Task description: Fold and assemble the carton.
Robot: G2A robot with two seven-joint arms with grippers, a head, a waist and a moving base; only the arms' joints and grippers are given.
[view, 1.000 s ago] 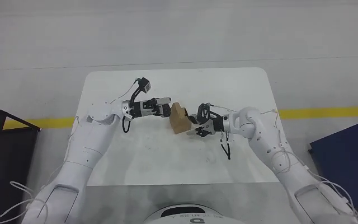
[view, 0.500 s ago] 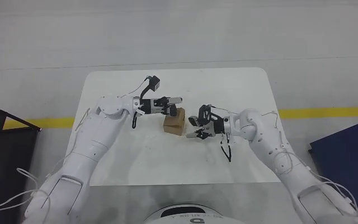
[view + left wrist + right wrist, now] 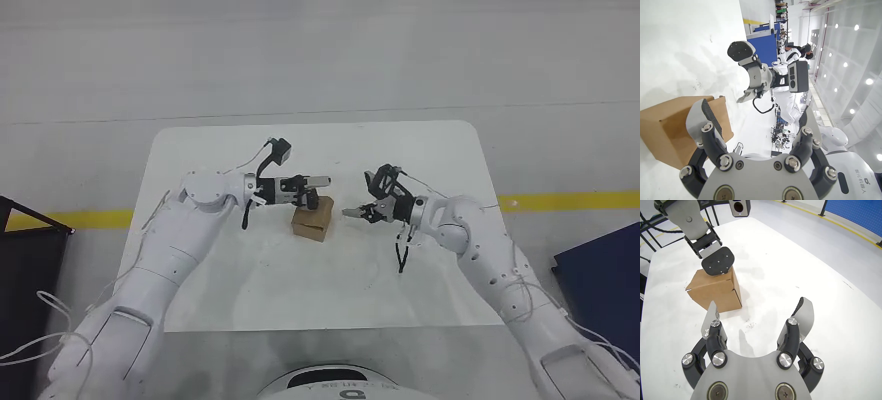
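Sitting near the middle of the white rounded-corner table (image 3: 420,270), the small brown cardboard carton (image 3: 312,220) is upright and box-shaped; side facing the R arm looks closed, seam showing. Over its top far edge hangs the left gripper (image 3: 314,190), jaws spread wide, nothing clamped; one black pad (image 3: 717,264) overlaps the top edge, contact vs hover can't tell. Just beside the carton on its R side, apart from it, is the right gripper (image 3: 360,200), jaws also spread, empty. Step guess: late stage, body formed, last flap being closed; in L wrist view a flap (image 3: 725,113) near the finger seems to stand a bit proud. Next move prob needs L pad pushing that flap flat w/ R gripper bracing the side so the light box doesn't slide or tip; go slow, cardboard prob dents easily
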